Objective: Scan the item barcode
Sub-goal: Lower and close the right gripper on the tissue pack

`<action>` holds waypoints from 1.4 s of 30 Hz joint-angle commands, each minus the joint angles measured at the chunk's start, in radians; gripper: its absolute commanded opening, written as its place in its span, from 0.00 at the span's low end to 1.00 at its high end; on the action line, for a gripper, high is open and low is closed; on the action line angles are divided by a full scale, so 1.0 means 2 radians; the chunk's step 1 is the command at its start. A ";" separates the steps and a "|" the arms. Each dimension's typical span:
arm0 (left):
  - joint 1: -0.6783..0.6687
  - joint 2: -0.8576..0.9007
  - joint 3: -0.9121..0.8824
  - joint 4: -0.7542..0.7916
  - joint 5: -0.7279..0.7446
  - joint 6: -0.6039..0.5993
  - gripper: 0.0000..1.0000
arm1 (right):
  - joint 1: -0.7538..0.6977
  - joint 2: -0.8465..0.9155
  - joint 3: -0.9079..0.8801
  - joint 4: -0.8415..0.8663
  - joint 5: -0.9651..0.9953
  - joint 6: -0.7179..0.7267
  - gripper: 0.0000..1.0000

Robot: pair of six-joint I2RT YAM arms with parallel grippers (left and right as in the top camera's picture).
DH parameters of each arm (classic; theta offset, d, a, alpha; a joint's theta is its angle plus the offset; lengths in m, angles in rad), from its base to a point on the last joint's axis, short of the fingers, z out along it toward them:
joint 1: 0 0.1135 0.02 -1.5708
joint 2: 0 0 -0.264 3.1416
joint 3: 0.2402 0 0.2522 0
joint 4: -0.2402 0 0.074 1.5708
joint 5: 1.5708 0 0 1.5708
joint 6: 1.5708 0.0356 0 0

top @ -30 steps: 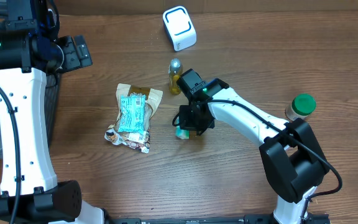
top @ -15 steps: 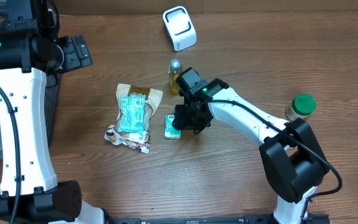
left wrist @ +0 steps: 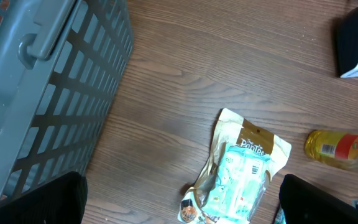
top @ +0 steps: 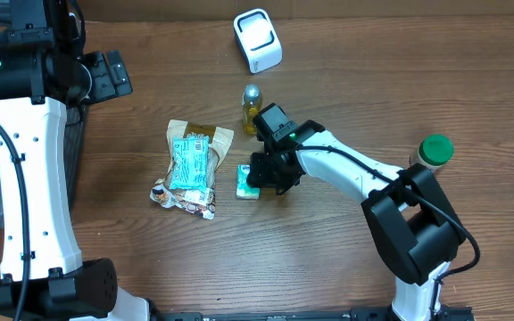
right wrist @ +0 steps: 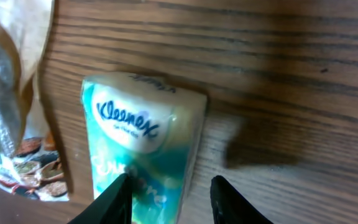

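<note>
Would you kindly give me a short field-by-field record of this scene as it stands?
tissue pack: lying flat on the table, beside the snack pouches
right hand: open, low over the tissue pack, not gripping it
left hand: open, empty, near the basket
scanner: white, on the table's far side, beyond the yellow bottle
barcode: visible on the blue snack pouch

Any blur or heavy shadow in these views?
Right wrist: Kleenex pack slightly soft, logo readable, a dark shadow on the table beside it. Overhead: evenly lit, sharp. Left wrist: sharp, but its own fingers are dark blurs in the bottom corners.
</note>
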 commanded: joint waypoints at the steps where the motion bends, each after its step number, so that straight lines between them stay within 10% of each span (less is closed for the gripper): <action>1: -0.003 0.004 0.001 0.002 -0.002 0.002 1.00 | -0.004 0.006 -0.012 0.021 -0.001 0.015 0.36; 10: -0.003 0.004 0.001 0.002 -0.002 0.002 0.99 | -0.004 0.001 -0.027 0.044 -0.009 0.017 0.26; 21: -0.003 0.004 0.001 0.002 -0.002 0.002 1.00 | -0.019 -0.047 -0.027 0.055 -0.013 0.017 0.45; 22: -0.003 0.004 0.001 0.002 -0.002 0.002 1.00 | -0.020 -0.047 -0.027 0.053 -0.013 0.017 0.50; 24: -0.003 0.004 0.001 0.002 -0.002 0.002 1.00 | -0.023 -0.047 -0.027 0.052 -0.013 0.017 0.99; 25: -0.003 0.004 0.001 0.002 -0.002 0.002 0.99 | -0.023 -0.046 -0.027 0.052 -0.013 0.019 1.00; 28: -0.003 0.004 0.001 0.002 -0.002 0.002 1.00 | -0.023 -0.044 -0.027 0.050 -0.013 0.024 0.98; 36: -0.003 0.004 0.001 0.002 -0.002 0.002 1.00 | -0.023 -0.036 -0.031 0.051 -0.022 0.039 0.41; 42: -0.003 0.004 0.001 0.002 -0.002 0.002 1.00 | -0.022 -0.035 -0.031 0.052 -0.022 0.039 0.41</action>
